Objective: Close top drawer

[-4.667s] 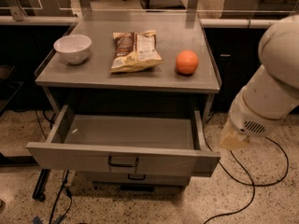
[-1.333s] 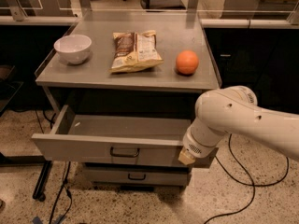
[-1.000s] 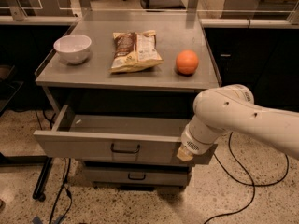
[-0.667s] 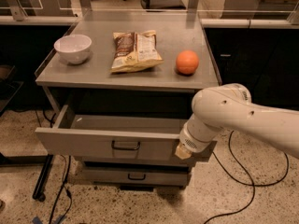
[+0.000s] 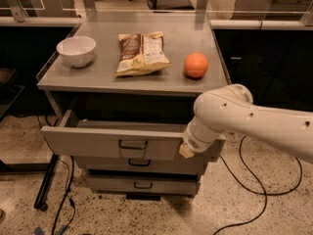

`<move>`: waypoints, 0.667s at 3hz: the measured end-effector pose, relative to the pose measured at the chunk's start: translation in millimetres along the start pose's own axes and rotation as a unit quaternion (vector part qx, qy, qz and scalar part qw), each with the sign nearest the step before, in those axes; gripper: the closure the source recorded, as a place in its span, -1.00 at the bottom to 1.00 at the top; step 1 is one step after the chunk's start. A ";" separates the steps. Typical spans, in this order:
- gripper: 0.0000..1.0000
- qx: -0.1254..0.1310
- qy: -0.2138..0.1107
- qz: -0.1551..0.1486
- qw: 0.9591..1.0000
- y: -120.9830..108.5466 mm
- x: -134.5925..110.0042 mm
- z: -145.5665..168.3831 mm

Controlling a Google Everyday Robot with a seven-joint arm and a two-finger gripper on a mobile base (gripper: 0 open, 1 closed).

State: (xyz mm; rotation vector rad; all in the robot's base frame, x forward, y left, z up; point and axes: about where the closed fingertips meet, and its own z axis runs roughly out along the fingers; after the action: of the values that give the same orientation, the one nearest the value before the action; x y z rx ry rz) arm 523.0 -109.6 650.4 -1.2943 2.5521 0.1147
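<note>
The top drawer [image 5: 98, 140] of a grey metal cabinet [image 5: 98, 80] is standing partly open, its flat front panel jutting forward of the two drawers beneath it and a narrow strip of its inside showing behind the panel. Its small black loop handle [image 5: 133, 144] is sitting at the centre of the front, untouched. The gripper [image 5: 186, 151] is pressing against the right part of that front panel, to the right of the handle and low on the panel, at the end of a thick white arm [image 5: 234, 119] that is reaching in from the right edge of the view. Whether the gripper is spread or closed cannot be told, as only its pale tip is showing below the wrist. Below, the middle drawer [image 5: 161, 166] and the bottom drawer [image 5: 112, 184] are sitting closed. On the cabinet top a white bowl [image 5: 76, 50] is resting at the left, a chip bag [image 5: 141, 53] is lying flat in the middle, and an orange [image 5: 196, 65] is sitting at the right, each apart from the others. Black cables [image 5: 254, 180] are trailing over the speckled floor [image 5: 254, 212] on the right.
</note>
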 end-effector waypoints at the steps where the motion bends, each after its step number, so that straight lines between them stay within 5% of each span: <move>1: 1.00 0.032 -0.006 0.010 0.999 -22.4 -13.8 3.4; 2: 1.00 0.059 -0.005 0.017 0.998 -40.6 -19.5 2.3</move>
State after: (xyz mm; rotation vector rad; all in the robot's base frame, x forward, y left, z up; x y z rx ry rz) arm 566.9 -118.2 655.9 -1.2046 2.5309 -0.0212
